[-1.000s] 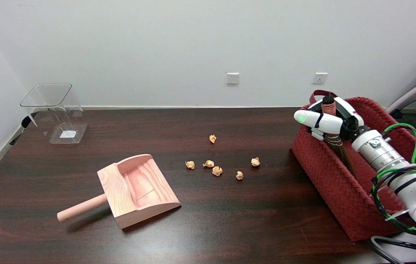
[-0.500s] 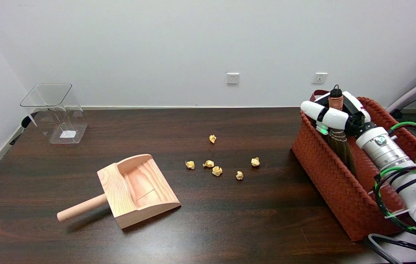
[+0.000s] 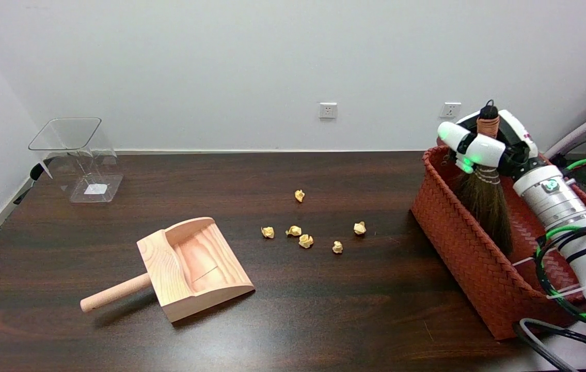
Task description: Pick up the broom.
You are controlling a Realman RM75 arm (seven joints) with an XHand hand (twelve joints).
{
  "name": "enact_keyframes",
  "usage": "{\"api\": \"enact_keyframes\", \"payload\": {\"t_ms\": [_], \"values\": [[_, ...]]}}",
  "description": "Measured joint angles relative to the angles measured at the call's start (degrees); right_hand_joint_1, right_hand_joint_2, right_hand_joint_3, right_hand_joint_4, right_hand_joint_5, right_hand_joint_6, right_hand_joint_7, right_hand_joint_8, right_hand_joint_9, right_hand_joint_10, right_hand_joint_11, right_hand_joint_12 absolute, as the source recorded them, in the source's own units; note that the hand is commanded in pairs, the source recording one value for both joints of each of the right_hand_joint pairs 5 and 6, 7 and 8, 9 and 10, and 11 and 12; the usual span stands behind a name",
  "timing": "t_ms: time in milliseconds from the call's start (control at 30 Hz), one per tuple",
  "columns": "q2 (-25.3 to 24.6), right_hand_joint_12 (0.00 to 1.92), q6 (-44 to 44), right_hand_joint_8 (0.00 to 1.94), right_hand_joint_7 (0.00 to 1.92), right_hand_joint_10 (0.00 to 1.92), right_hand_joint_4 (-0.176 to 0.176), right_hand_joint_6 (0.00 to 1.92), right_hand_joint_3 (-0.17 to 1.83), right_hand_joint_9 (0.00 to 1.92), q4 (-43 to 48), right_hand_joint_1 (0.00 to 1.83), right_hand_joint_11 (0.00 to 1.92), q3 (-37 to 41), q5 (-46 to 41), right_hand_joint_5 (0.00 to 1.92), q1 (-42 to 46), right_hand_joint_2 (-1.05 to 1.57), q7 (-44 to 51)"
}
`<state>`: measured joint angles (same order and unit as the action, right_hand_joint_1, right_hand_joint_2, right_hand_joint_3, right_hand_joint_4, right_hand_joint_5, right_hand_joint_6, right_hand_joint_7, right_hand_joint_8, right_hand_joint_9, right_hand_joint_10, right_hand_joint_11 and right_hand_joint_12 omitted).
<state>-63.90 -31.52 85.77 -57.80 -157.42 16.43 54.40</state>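
Head view: right hand point(image 3: 484, 147) is wrapped around the broom point(image 3: 485, 199) handle, holding it upright, bristles hanging below the hand inside the red basket point(image 3: 458, 253). Well left of the hand lie paper scraps point(image 3: 305, 240) and a wooden dustpan point(image 3: 189, 266).

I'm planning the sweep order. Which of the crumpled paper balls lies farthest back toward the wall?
The lone paper ball, sitting by itself behind the rest. The other five lie in a loose row nearer the camera, between the dustpan and the basket.
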Motion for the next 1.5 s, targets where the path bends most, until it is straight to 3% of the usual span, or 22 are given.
{"api": "enact_keyframes", "payload": {"t_ms": [933, 1067, 1500], "values": [[0.18, 1.92, 8.02, 1.92, 1.92, 1.92, 0.0, 1.92, 0.67, 1.92, 11.56, 0.84, 1.92, 5.56, -0.23, 1.92, -2.74, 1.57, 0.3], [0.33, 1.92, 9.92, 1.92, 1.92, 1.92, 0.0, 1.92, 0.74, 1.92, 14.35, 0.86, 1.92, 5.84, -0.29, 1.92, -3.1, 1.57, 0.34], [1.39, 1.92, 15.1, 1.92, 1.92, 1.92, 0.0, 1.92, 0.8, 1.92, 18.7, 0.88, 1.92, 0.37, -0.33, 1.92, -8.66, 1.57, -2.27]]}}
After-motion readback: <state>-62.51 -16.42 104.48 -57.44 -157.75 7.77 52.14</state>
